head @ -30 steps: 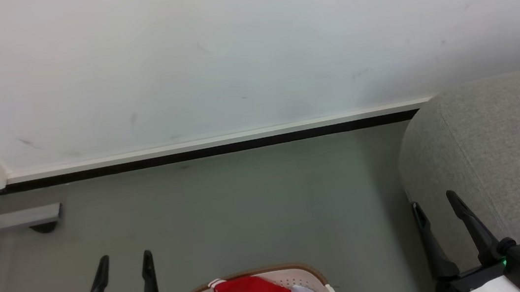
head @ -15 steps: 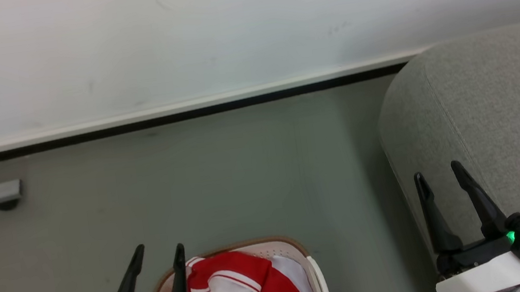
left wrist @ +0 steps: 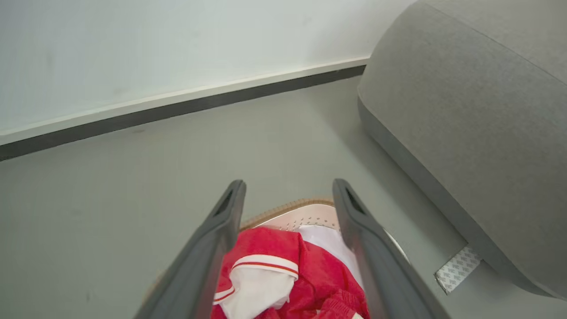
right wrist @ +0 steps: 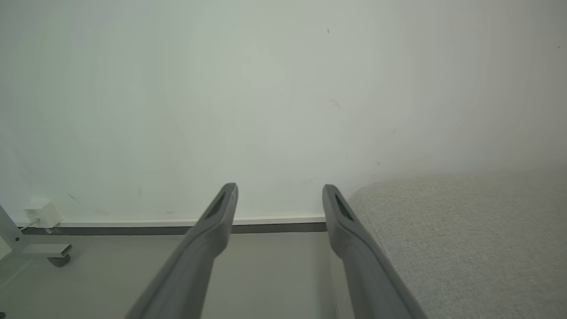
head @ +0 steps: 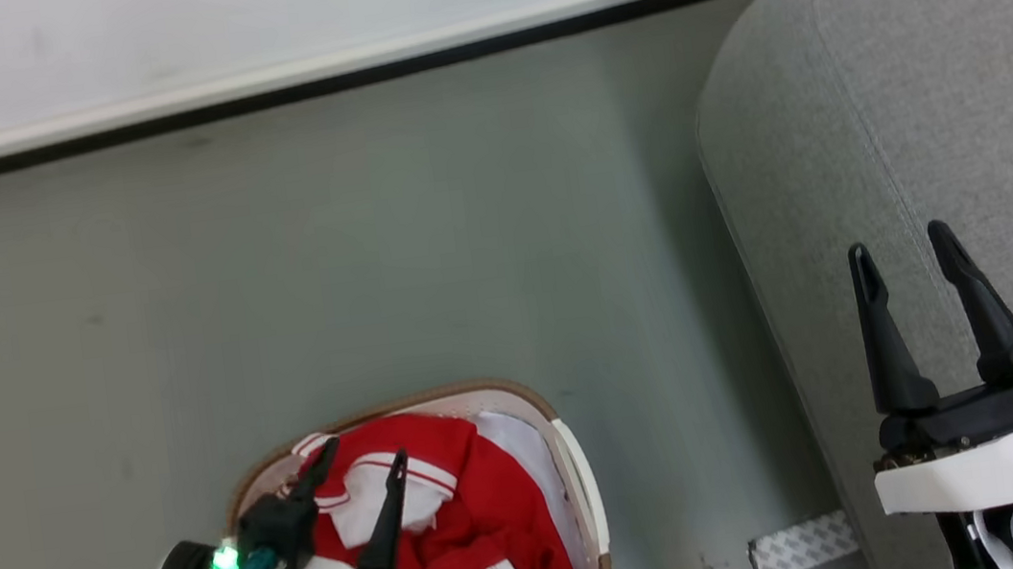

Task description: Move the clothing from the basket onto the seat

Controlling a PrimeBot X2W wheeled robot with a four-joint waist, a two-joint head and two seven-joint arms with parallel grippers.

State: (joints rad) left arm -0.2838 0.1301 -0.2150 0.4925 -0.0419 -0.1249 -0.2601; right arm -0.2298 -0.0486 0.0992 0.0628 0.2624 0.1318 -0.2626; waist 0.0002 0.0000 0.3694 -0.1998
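Note:
The white basket (head: pixel 443 396) with a brown rim stands on the grey floor at the lower left of the head view. Red clothing (head: pixel 495 508) with white stripes and panels is heaped inside it. My left gripper (head: pixel 365 452) hangs open just above the heap, fingers apart with nothing between them. In the left wrist view the left gripper (left wrist: pixel 288 184) frames the clothing (left wrist: pixel 274 248) and the basket's far rim (left wrist: pixel 288 206). The light-grey seat (head: pixel 926 78) fills the right side. My right gripper (head: pixel 897 241) stands open and empty over the seat's left edge. The right gripper (right wrist: pixel 280 189) points toward the wall, beside the seat (right wrist: pixel 465 230).
A white wall with a dark skirting line (head: pixel 346 77) runs across the back. A patterned tape strip (head: pixel 800 546) lies on the floor by the seat's foot. Bare grey floor separates basket and seat. A metal frame foot (right wrist: pixel 44 250) and a small white box (right wrist: pixel 42 212) sit at the far left.
The head camera has tilted down, so the whole scene has slid up the picture. My left gripper has swung from the basket's left side to over the clothing. Both grippers stayed open.

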